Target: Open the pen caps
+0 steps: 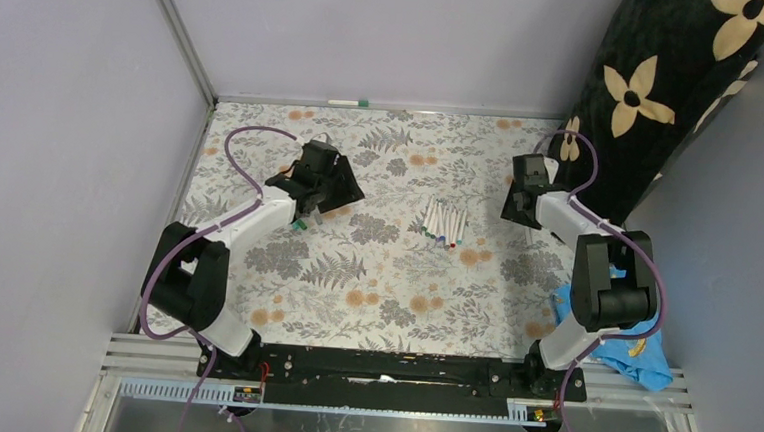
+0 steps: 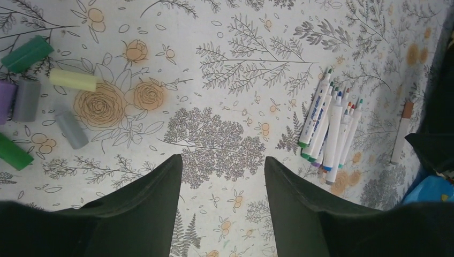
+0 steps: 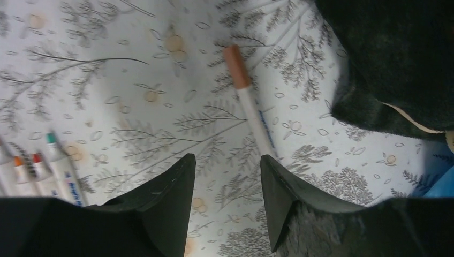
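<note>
Several white pens (image 1: 445, 223) lie bunched mid-table, their coloured ends showing in the left wrist view (image 2: 327, 126) and at the left edge of the right wrist view (image 3: 51, 163). Loose pen caps in green (image 2: 27, 53), pale yellow (image 2: 74, 79), grey (image 2: 71, 129) and purple (image 2: 5, 101) lie scattered to the left. One separate pen (image 3: 257, 120) wears an orange cap (image 3: 236, 66) and lies just ahead of my right gripper (image 3: 227, 158), which is open and empty. My left gripper (image 2: 224, 163) is also open and empty, hovering over bare cloth between the caps and the bunch.
A black cushion with cream flowers (image 1: 667, 83) stands at the back right, close to the right arm (image 3: 396, 59). A blue cloth (image 1: 621, 341) lies by the right arm's base. One more pen (image 1: 348, 103) lies along the back wall. The tablecloth (image 1: 383, 296) has a fern print.
</note>
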Controlling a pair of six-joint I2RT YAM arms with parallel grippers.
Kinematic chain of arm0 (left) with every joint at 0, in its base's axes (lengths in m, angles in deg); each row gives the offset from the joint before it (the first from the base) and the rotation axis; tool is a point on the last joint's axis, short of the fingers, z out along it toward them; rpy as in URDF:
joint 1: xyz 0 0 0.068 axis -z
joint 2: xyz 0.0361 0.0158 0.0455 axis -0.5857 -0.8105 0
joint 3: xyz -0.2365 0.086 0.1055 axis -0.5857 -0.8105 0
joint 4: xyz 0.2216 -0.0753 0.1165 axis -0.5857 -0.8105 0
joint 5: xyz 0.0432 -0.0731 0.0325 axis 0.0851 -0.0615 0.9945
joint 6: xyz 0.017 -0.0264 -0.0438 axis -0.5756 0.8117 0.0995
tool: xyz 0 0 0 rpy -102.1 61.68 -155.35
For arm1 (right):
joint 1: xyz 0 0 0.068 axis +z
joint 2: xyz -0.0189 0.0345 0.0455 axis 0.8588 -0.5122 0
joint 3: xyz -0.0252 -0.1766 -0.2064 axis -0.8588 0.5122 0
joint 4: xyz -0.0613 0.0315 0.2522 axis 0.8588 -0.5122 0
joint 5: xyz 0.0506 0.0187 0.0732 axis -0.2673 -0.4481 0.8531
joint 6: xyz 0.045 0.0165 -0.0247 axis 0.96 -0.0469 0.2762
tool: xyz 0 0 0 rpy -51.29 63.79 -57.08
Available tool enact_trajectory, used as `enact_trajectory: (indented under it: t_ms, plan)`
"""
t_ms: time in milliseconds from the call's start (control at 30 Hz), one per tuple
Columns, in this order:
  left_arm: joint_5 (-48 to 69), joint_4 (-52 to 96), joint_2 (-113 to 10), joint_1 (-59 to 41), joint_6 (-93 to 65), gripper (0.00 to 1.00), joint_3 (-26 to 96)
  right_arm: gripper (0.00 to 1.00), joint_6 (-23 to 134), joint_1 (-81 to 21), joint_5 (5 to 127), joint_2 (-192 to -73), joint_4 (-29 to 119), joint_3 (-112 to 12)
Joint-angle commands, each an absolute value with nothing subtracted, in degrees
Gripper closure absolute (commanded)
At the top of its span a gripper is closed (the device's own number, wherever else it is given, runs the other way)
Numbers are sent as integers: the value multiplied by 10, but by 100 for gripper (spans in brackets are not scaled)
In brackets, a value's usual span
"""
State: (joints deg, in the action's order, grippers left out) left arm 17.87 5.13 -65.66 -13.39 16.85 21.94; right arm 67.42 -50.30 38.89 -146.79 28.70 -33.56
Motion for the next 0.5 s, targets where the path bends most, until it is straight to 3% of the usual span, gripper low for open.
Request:
enact_trajectory:
  t_ms: [0, 467]
  plan:
    - [158, 91, -645, -129, 167, 36, 221, 45, 651, -527, 419, -1454, 275, -321]
    - [158, 93, -619, -127, 176, 36, 220, 46, 634, -569, 456, -1484, 280, -295]
